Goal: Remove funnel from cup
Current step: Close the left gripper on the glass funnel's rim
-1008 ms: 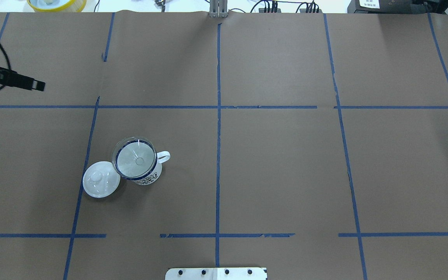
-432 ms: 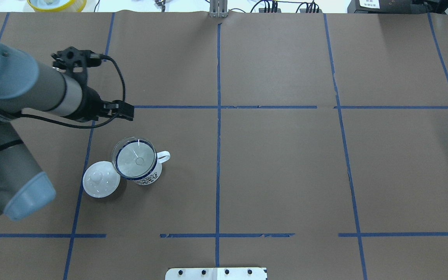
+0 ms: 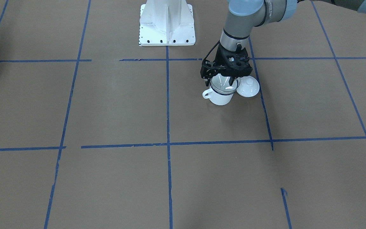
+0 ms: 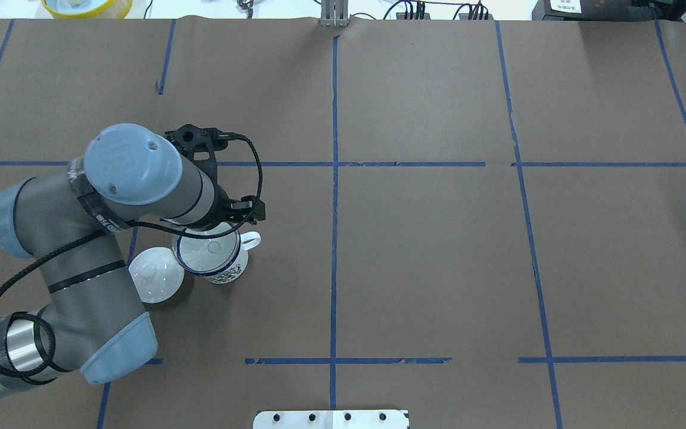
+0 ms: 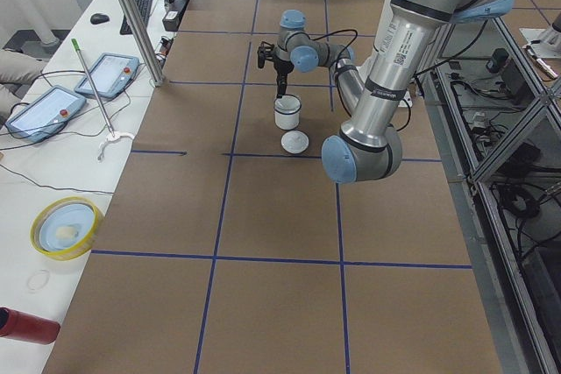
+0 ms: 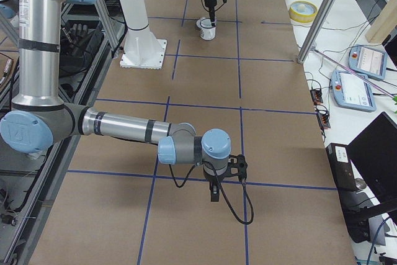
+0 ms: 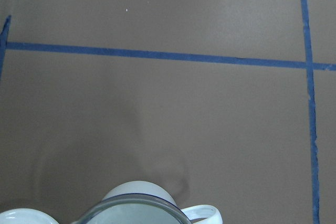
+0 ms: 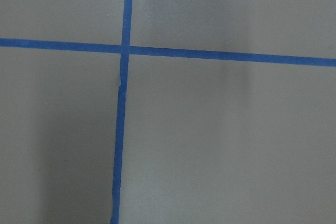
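Observation:
The cup (image 3: 220, 98) is a white mug with a dark blue rim, standing left of the table's middle, also in the overhead view (image 4: 228, 271). The clear funnel (image 3: 222, 86) sits in its mouth, and shows from overhead too (image 4: 209, 249). My left gripper (image 3: 222, 79) points down just above the funnel's rim and looks open and empty; my arm hides most of it from overhead. The left wrist view shows the cup's top (image 7: 139, 192), the funnel and part of the lid at its bottom edge. My right gripper (image 6: 214, 193) hangs low over bare table; it is empty, but I cannot tell whether it is open.
A white round knobbed lid (image 4: 153, 275) lies touching close beside the cup on its robot-left side. The robot's white base plate (image 3: 167, 24) is at the near table edge. A yellow bowl (image 4: 87, 6) sits beyond the far left edge. Blue tape lines cross the brown table.
My left arm has swung in from the far left edge and now stands with its gripper pointing down over the cup and funnel. The cup, funnel and lid have not moved.

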Controlling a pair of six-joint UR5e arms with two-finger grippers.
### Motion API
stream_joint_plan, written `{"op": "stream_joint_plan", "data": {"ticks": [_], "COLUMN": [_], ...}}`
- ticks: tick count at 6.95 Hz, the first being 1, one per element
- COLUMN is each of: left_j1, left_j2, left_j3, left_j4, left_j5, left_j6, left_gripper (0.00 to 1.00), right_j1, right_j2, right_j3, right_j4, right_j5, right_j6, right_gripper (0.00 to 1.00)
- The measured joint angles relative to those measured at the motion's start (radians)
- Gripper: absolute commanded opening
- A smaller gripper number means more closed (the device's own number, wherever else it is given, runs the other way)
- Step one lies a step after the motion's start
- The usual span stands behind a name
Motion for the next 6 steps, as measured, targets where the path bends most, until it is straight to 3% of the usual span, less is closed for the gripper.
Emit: {"op": "stream_joint_plan", "data": {"ticks": [1,6], "left_j1": [0.015,0.024], "left_j2": [-0.004,0.001], "left_j3": [0.009,-0.015], "left_j4": [-0.003,0.0], "left_j5": [0.003,0.003], "left_j6": [-0.005,-0.005], "left_gripper": [0.01,0.0], "right_j1": [0.0,0.0], "right_j2": [0.0,0.0], "right_j3": [0.0,0.0], "right_j4": [0.0,0.0], "right_j5": [0.0,0.0], "right_j6": [0.0,0.0], "right_gripper": [1.0,1.0]}}
